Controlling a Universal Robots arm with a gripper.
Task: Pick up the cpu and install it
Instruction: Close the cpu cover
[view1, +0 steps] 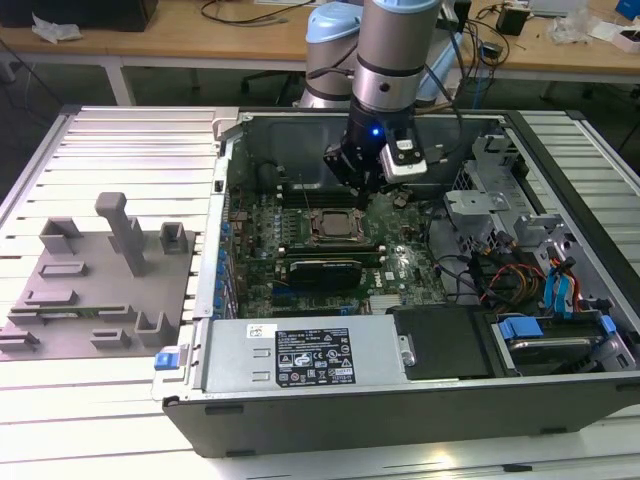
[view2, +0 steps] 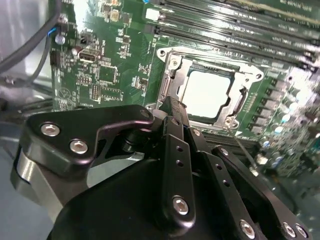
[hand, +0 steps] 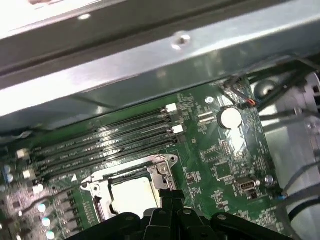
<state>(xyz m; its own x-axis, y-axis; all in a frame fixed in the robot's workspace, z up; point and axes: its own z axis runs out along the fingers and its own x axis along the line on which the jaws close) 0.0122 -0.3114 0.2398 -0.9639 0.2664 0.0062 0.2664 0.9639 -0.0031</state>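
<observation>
green board (view2: 100, 75) in an open computer case (view1: 330, 420), cpu (view2: 207, 92) already in its seat
up close in the second wrist view, the gripper (view2: 170, 107) has its fingers pinched together on nothing, just beside the socket (view2: 167, 62). the cpu lies flat inside it, so i think putting it in is about done. any move now must be slow and straight.

One cpu (view2: 207, 94) (just the one), one socket (view2: 250, 76), one gripper (view2: 169, 106), one grey tray (view1: 95, 272).
</observation>
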